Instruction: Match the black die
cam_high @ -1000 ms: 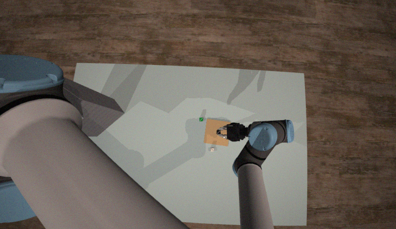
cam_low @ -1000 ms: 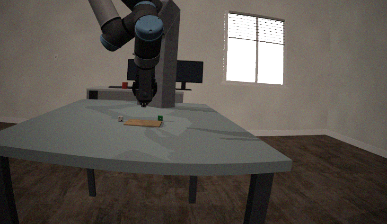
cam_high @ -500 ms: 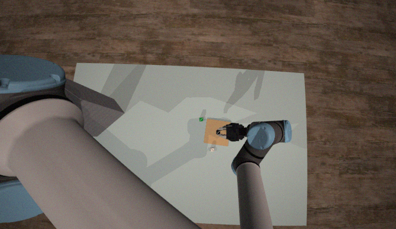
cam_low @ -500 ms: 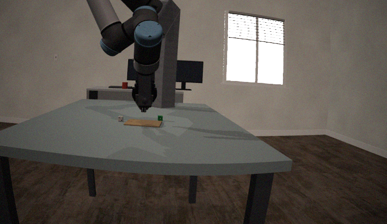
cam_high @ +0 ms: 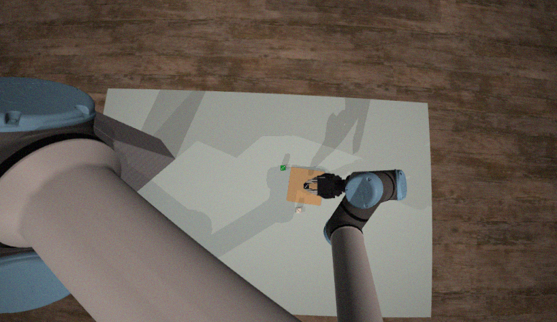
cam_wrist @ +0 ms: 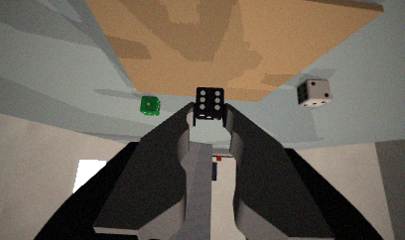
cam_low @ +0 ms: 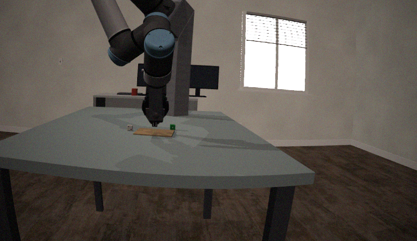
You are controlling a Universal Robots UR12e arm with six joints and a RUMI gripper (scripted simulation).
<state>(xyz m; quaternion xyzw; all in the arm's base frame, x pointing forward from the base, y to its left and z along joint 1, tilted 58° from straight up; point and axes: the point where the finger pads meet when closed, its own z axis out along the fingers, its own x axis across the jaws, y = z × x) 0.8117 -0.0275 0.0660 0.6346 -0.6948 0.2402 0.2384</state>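
My gripper (cam_wrist: 208, 105) (cam_high: 308, 186) (cam_low: 154, 123) is shut on the black die (cam_wrist: 209, 102) (cam_high: 306, 186), which shows a six-dot face to the wrist camera. It holds the die a short way above the tan mat (cam_high: 296, 178) (cam_low: 153, 132) (cam_wrist: 278, 41). The green die (cam_high: 282, 167) (cam_low: 172, 127) (cam_wrist: 150, 105) sits flat on the table just off the mat's corner. The white die (cam_high: 298, 210) (cam_low: 130, 127) (cam_wrist: 314, 93) sits on the table beside the mat's other side.
The grey table (cam_high: 230, 137) (cam_low: 215, 158) carries the mat and dice. The arm's base column (cam_low: 181, 59) stands at the table's back. A desk with monitors (cam_low: 204, 77) and a red cup (cam_low: 134, 91) lies behind.
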